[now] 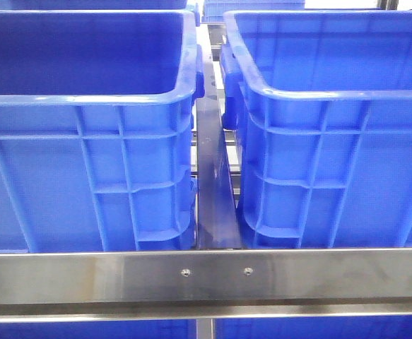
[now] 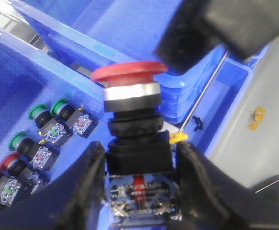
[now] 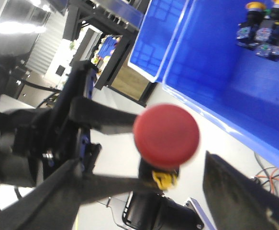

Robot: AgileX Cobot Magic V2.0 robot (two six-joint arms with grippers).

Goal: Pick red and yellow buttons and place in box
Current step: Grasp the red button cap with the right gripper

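Note:
A red button (image 2: 129, 73) with a mushroom cap, metal collar and black contact block stands upright in my left gripper (image 2: 139, 160), which is shut on its block. The right wrist view looks down on the same red cap (image 3: 166, 132), midway between the wide-apart fingers of my right gripper (image 3: 141, 165), which is open. One right fingertip (image 2: 196, 43) hangs just beside the cap. Yellow buttons (image 3: 254, 6) lie in a blue box (image 3: 211, 62) below. Neither gripper shows in the front view.
Several green and red buttons (image 2: 48, 122) lie in the blue box (image 2: 15, 72) under my left gripper. Two tall blue crates (image 1: 85, 141) (image 1: 333, 141) stand side by side behind a steel rail (image 1: 206, 277). Grey floor (image 2: 268, 139) lies beyond.

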